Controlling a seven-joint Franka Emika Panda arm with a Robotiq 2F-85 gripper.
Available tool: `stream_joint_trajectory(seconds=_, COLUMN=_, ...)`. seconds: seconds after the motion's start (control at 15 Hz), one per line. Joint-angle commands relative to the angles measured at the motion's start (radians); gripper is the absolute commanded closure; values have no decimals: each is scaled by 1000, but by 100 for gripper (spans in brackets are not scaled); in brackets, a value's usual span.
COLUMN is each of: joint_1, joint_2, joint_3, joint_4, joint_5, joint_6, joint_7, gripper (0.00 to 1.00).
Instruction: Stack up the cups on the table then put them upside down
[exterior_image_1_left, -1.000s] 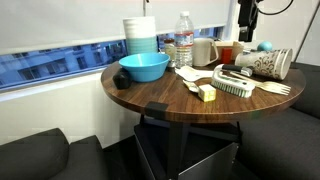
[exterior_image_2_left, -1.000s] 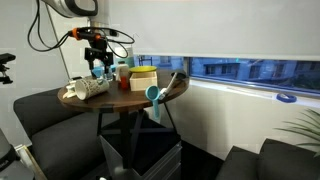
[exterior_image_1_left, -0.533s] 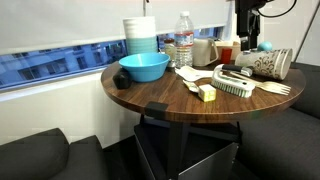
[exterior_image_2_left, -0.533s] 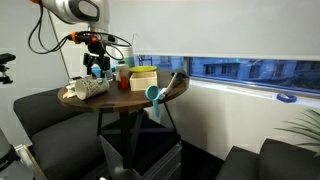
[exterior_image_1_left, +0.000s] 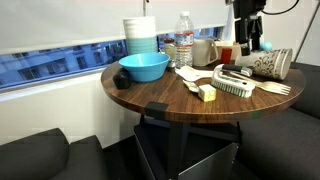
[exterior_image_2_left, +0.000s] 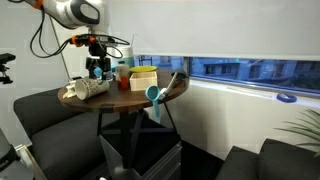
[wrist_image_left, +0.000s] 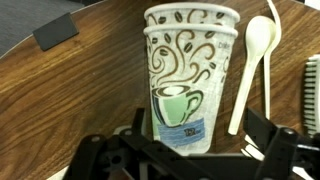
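Clutter surrounds the cups (wrist_image_left: 188, 80) on the table (exterior_image_1_left: 160, 96), a round top of dark reddish-brown wood. In the wrist view the two are nested, one inside the other, and lie on their side on the wood: both rims show at the top of the picture and the tapered base points down toward the gripper (wrist_image_left: 190, 150). Their white paper carries a dark swirly pattern and a green mug drawing. A pale plastic spoon (wrist_image_left: 250, 70) lies just beside them, roughly parallel, and the bristles of a brush (wrist_image_left: 312, 80) show at the picture's edge. In both exterior views the nested pair rests near the table's rim (exterior_image_1_left: 270, 65) (exterior_image_2_left: 88, 88), well apart from the wide blue bowl (exterior_image_1_left: 144, 67). Behind the bowl stand stacked white-and-blue containers (exterior_image_1_left: 140, 35) and a clear water bottle (exterior_image_1_left: 184, 40). The gripper hangs just above the cups, pointing down at them. Its jaws are spread wide and hold nothing; in the wrist view its dark fingers (wrist_image_left: 100, 152) frame the cup base on either side. Whether they brush the paper cannot be told.
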Motion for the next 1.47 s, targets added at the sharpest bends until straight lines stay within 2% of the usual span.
stream_joint_trajectory(seconds=0.0, joint_1=-10, joint_2=28, joint_3=18, joint_4=10, joint_5=-32, joint_6=-3, joint_7=27, gripper=0)
stream_joint_trajectory(seconds=0.47, joint_1=-6, joint_2=78, joint_3=25, joint_4=17, joint_5=-41, joint_6=-4, joint_7=29, gripper=2)
stream_joint_trajectory(seconds=0.53, joint_1=-7, joint_2=83, joint_3=24, joint_4=17, joint_5=-37, joint_6=-4, joint_7=25, gripper=17)
stream_joint_trajectory(seconds=0.6, joint_1=-8, joint_2=85, joint_3=23, joint_4=15, joint_5=-36, joint_6=-4, joint_7=23, gripper=27)
stream_joint_trajectory(seconds=0.67, joint_1=-9, joint_2=85, joint_3=21, joint_4=12, joint_5=-35, joint_6=-2, joint_7=21, gripper=31)
stream_joint_trajectory(seconds=0.87, joint_1=-15, joint_2=61, joint_3=11, joint_4=-7, joint_5=-22, joint_6=11, joint_7=3, gripper=52)
stream_joint_trajectory(seconds=1.07, joint_1=-22, joint_2=13, joint_3=-4, joint_4=-32, joint_5=2, joint_6=40, joint_7=-33, gripper=58)
stream_joint_trajectory(seconds=1.4, joint_1=-24, joint_2=-105, joint_3=-51, joint_4=-112, joint_5=88, joint_6=183, joint_7=-183, gripper=59)
